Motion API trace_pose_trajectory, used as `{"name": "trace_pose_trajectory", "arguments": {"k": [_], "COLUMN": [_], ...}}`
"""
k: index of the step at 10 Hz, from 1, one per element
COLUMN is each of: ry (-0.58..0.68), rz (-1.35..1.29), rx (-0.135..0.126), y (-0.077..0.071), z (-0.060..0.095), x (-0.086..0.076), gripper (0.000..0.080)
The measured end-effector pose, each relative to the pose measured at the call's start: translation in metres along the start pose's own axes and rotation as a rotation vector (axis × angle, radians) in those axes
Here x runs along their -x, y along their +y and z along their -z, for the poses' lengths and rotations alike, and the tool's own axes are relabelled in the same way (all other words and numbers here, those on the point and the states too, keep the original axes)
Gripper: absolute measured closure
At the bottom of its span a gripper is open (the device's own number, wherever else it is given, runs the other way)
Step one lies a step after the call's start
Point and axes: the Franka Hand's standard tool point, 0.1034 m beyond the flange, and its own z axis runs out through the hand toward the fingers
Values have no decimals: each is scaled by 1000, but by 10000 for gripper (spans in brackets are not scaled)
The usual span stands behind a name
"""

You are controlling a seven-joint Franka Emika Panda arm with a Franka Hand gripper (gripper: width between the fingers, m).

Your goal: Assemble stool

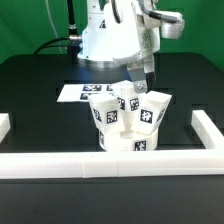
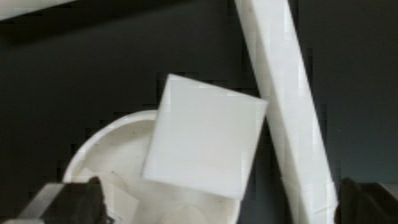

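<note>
On the black table, which fills the exterior view with only a green background behind it, white border rails run along the near edge and turn up at both ends. Inside them, close against the near rail, sits the stool's round seat, lying flat with three blocky legs standing up out of it, splayed outward and showing black-and-white tags. Behind the stool the marker board lies flat on the table, partly hidden by the legs. The white arm comes down from above, and its gripper hangs just above the legs' upper ends; the fingers are spread. In the wrist view a tilted leg rises from the seat's curved rim, with a rail just beyond.
</note>
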Motion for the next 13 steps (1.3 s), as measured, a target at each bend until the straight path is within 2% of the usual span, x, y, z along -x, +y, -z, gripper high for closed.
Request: {"name": "trace_pose_trajectory", "arguments": {"k": [1, 2, 5, 9, 11, 13], "ry": [4, 30, 45, 39, 83, 78], "rz": [80, 249, 588, 860, 1179, 1367], "rx": [10, 42, 64, 71, 85, 99], "y": [1, 0, 2, 1, 1, -1], "z": [0, 0, -2, -1, -6, -5], "x": [2, 14, 33, 28, 27, 23], "gripper": [150, 150, 150, 150, 150, 150]}}
